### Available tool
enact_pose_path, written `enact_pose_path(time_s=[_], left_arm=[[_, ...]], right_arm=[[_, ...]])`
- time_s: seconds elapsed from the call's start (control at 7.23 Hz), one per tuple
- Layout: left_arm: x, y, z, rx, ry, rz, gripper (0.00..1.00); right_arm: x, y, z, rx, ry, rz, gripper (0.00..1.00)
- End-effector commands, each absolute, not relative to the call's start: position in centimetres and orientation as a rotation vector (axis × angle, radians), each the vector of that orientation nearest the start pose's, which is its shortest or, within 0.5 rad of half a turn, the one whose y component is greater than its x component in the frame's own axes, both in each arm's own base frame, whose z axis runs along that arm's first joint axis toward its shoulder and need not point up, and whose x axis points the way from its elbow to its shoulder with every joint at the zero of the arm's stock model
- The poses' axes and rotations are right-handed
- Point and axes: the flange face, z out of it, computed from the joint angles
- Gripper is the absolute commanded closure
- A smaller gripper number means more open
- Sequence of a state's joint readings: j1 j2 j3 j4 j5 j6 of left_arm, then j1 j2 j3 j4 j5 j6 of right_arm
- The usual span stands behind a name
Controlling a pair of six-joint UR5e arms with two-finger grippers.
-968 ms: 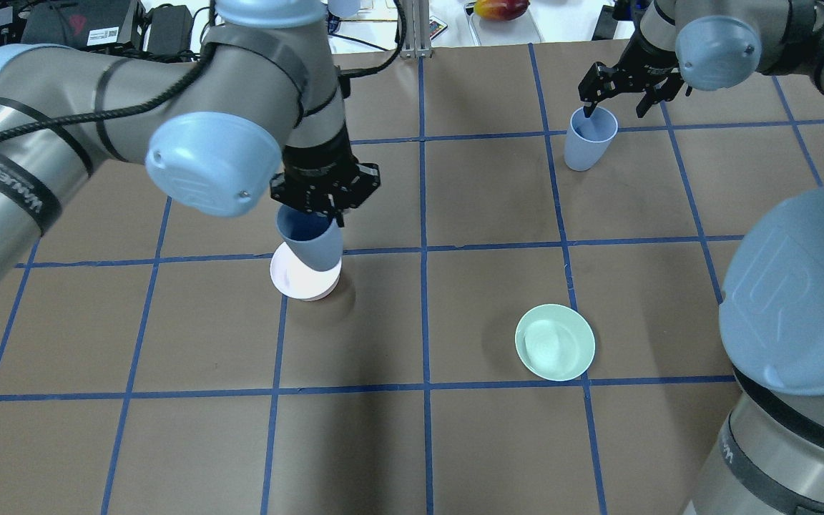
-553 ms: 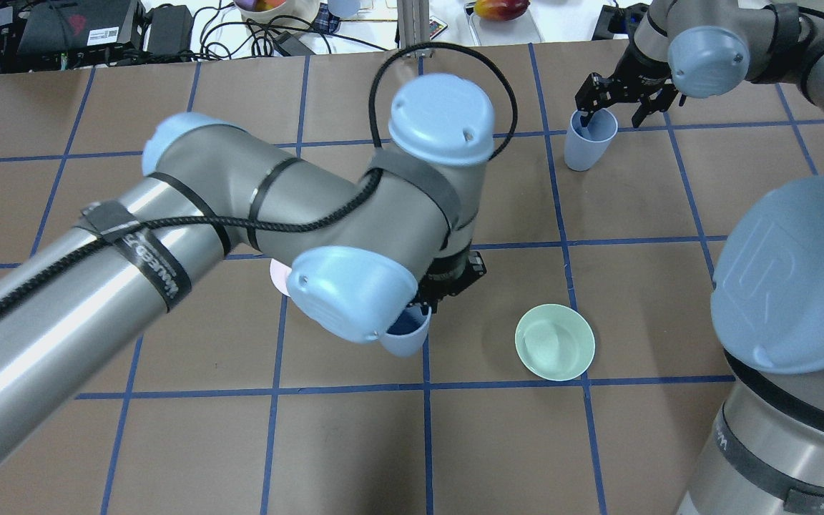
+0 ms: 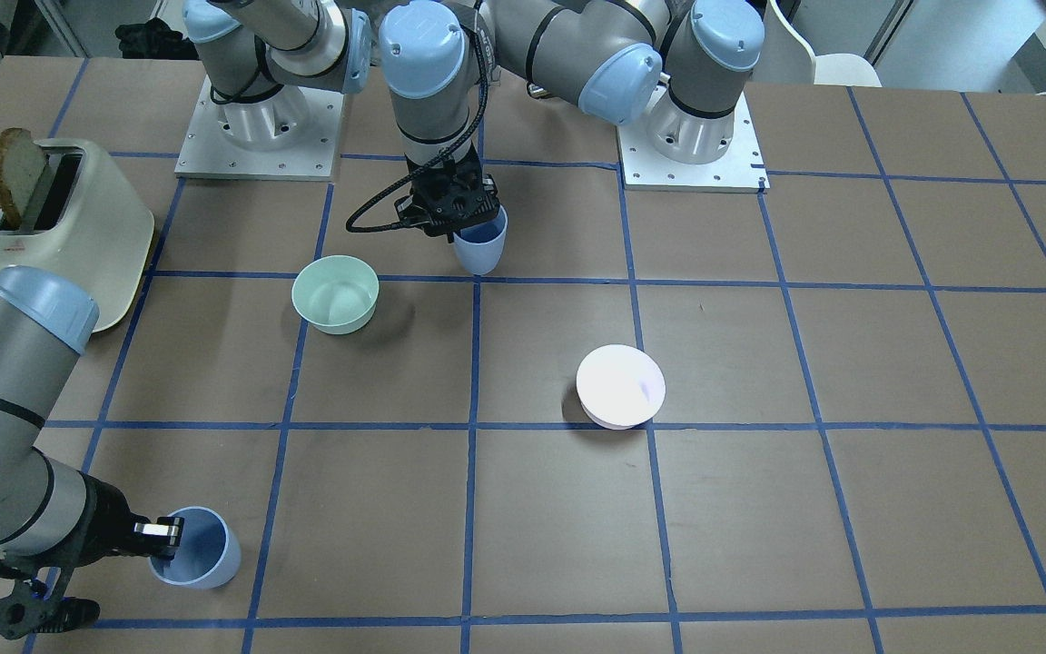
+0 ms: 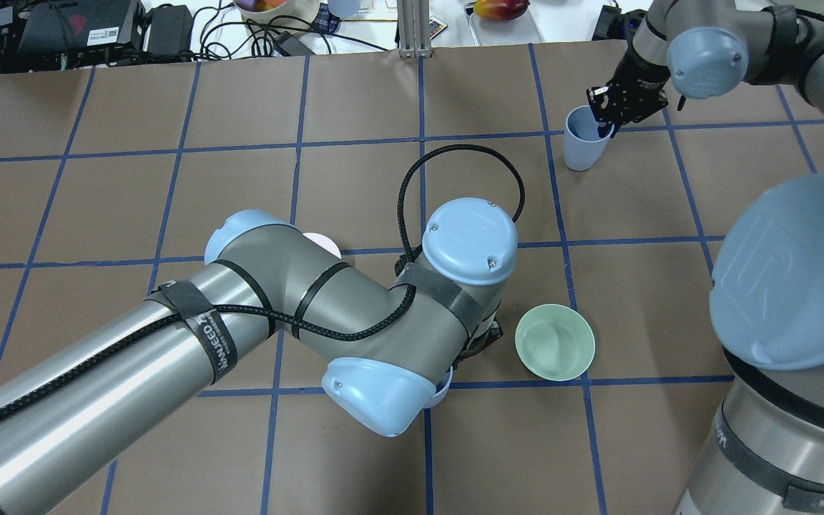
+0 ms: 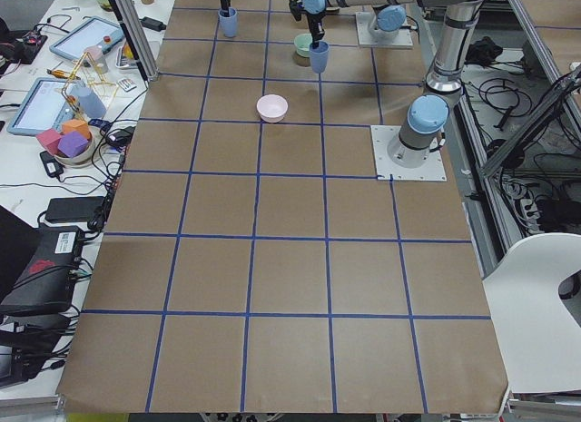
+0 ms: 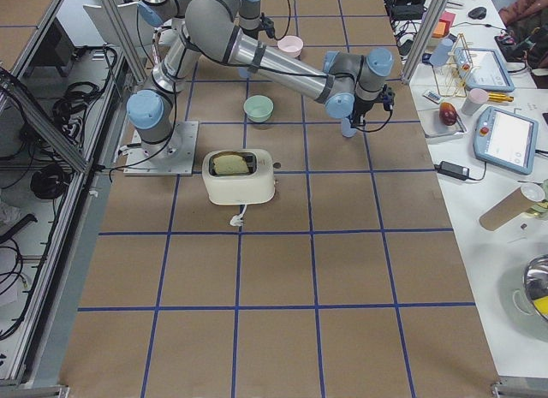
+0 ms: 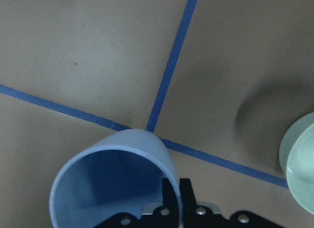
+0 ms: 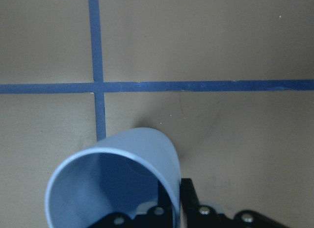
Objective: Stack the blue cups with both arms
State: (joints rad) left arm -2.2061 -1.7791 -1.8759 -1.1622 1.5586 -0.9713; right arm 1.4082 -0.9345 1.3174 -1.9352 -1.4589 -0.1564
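Brown taped surface (image 3: pixel 759 509), one cup pinched by its rim wall, probably so one can drop into the other: left gripper (image 3: pixel 464 227) closed on the left cup (image 3: pixel 482 252) beside the bowl (image 3: pixel 332 320), right gripper (image 4: pixel 604 123) closing on the right cup (image 4: pixel 582 151), well apart.

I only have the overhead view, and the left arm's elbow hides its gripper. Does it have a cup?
Observer: Yes. The left wrist view shows the left gripper shut on the wall of a blue cup, one finger inside and one outside.
Operator: How close is that cup to the green bowl?
Observer: In the front-facing view it is apart from the mint green bowl, with a clear gap between them.
Operator: The arm also covers most of the pink bowl. Is anything touching it?
Observer: No. In the front-facing view the pale pink bowl sits alone, farther from the robot's base than the cup.
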Motion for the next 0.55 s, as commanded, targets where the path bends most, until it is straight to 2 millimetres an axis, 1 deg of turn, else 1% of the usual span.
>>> enact_pose_path(time_s=[0.0, 0.14, 0.28, 0.41], left_arm=[[-42.1, -34.1, 26.4, -0.521, 3.050, 0.116, 1.00], [-42.2, -34.2, 25.5, -0.524, 3.048, 0.138, 1.00], [-42.3, -34.1, 25.1, -0.520, 3.038, 0.145, 1.00], [-42.3, -34.2, 24.6, -0.516, 3.028, 0.150, 0.59]], right_arm=[[2.8, -72.7, 25.9, 0.012, 3.020, 0.020, 1.00], [2.7, -72.9, 27.0, 0.013, 3.017, 0.031, 1.00], [2.7, -73.3, 28.6, 0.015, 3.008, 0.068, 1.00], [2.8, -73.6, 29.6, 0.017, 3.002, 0.092, 1.00]])
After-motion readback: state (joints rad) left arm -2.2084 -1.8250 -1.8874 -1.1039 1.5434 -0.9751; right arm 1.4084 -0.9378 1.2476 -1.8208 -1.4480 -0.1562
